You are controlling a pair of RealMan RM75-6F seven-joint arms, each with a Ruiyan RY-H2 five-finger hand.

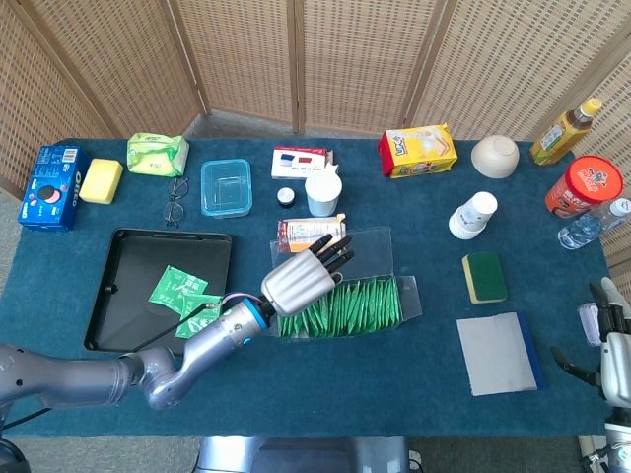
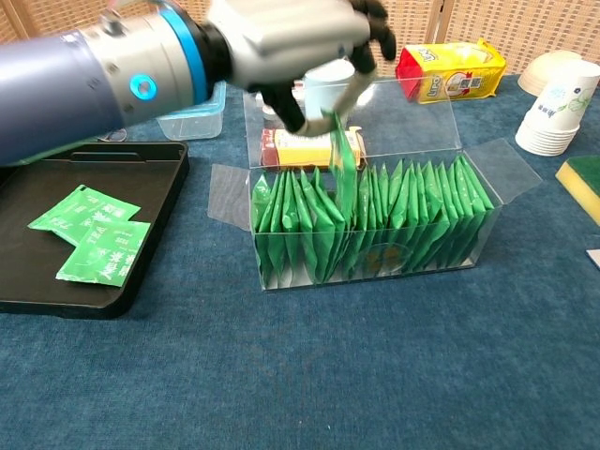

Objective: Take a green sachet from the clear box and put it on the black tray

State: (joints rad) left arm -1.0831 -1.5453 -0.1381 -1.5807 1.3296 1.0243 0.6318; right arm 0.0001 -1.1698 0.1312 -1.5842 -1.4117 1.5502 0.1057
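The clear box (image 2: 375, 267) (image 1: 404, 296) stands mid-table, packed with a row of upright green sachets (image 2: 412, 211) (image 1: 360, 307). My left hand (image 2: 295, 42) (image 1: 301, 276) hovers above the box's left part and pinches one green sachet (image 2: 345, 169) by its top edge; the sachet hangs partly lifted out of the row. The black tray (image 2: 19, 281) (image 1: 123, 256) lies left of the box with green sachets (image 2: 89, 234) (image 1: 185, 293) on it. My right hand (image 1: 613, 345) sits at the table's right edge, holding nothing, its fingers hard to read.
Behind the box lie an orange packet (image 2: 300, 147) (image 1: 312, 235), a white cup (image 1: 322, 193) and a clear blue-rimmed container (image 1: 226, 187). A green sponge (image 1: 484, 277) and grey board (image 1: 498, 353) lie to the right. Stacked paper cups (image 2: 560, 108) stand at far right.
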